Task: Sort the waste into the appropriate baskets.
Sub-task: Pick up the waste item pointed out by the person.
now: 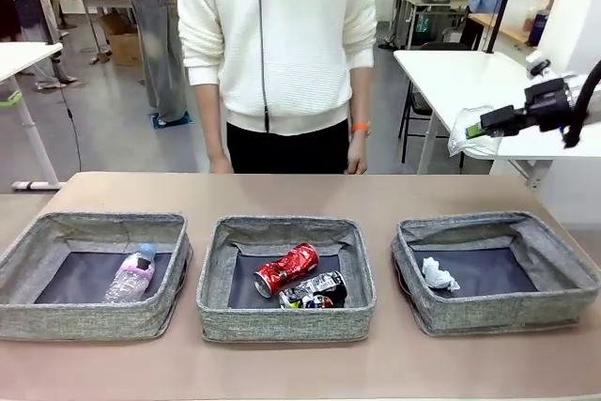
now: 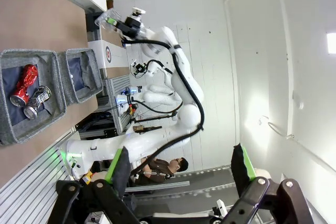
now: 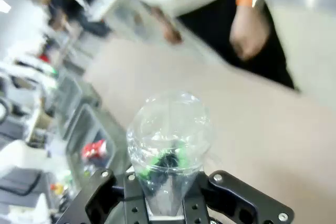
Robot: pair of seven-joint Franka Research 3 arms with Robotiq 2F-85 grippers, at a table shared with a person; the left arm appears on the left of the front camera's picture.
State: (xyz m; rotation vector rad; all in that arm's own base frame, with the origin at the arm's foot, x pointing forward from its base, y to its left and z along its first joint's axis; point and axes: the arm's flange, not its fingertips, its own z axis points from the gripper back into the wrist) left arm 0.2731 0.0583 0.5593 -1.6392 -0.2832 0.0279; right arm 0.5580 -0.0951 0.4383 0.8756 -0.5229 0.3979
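Observation:
Three grey baskets stand in a row. The left basket (image 1: 56,321) holds a clear plastic bottle (image 1: 131,274). In the middle basket (image 1: 282,326) lie a crushed red can (image 1: 286,269) and a black-and-silver can (image 1: 315,290). A crumpled white paper wad (image 1: 438,275) rests in the right basket (image 1: 507,312). My right gripper (image 1: 481,127) hangs high above the table's right end, shut on a clear plastic bag (image 1: 465,133); the bag (image 3: 169,140) sits pinched between the fingers of that gripper (image 3: 167,165). My left gripper (image 2: 181,161) is open and holds nothing, aimed off the table.
A person in a white sweater (image 1: 277,35) stands at the far edge, hands (image 1: 357,161) hanging by the tabletop. A white table (image 1: 470,77) stands behind at the right. Bare tabletop (image 1: 300,194) lies beyond the baskets.

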